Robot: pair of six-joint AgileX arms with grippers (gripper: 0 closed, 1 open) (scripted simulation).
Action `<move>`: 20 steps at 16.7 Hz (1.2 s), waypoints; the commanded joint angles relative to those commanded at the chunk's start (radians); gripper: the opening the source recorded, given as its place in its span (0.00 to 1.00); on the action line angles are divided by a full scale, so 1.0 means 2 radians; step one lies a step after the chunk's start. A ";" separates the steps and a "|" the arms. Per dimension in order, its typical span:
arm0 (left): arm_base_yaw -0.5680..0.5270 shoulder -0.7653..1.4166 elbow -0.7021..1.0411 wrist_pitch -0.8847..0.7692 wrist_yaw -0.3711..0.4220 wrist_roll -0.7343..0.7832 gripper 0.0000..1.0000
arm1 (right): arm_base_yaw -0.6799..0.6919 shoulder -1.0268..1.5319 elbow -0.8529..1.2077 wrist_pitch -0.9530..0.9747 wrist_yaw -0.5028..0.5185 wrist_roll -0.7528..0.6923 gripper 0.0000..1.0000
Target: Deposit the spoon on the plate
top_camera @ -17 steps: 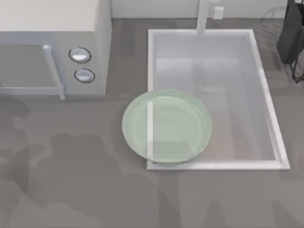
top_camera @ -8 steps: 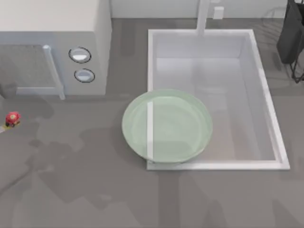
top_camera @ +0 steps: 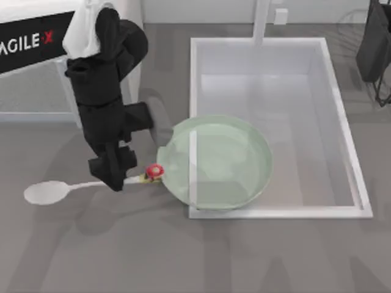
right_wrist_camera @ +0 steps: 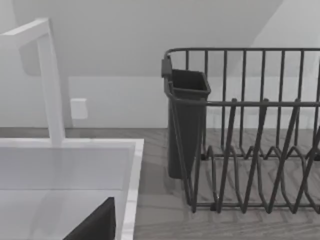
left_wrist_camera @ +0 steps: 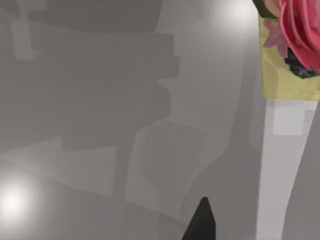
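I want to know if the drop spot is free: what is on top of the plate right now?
Nothing lies on the plate. The spoon, in the left gripper, has its ornament end at the rim. Sink edge shows through the glass.

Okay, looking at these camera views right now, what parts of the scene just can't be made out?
- Top view: the left gripper covers the middle of the spoon handle, so the grip itself is hidden.
- Top view: whether the ornament end touches the plate rim or hangs above it is unclear.
- Left wrist view: the spoon is cut off by the frame edge.
- Top view: the dish rack is cut off at the right edge.
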 joint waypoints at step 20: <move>-0.139 0.200 0.358 -0.050 -0.046 -0.018 0.00 | 0.000 0.000 0.000 0.000 0.000 0.000 1.00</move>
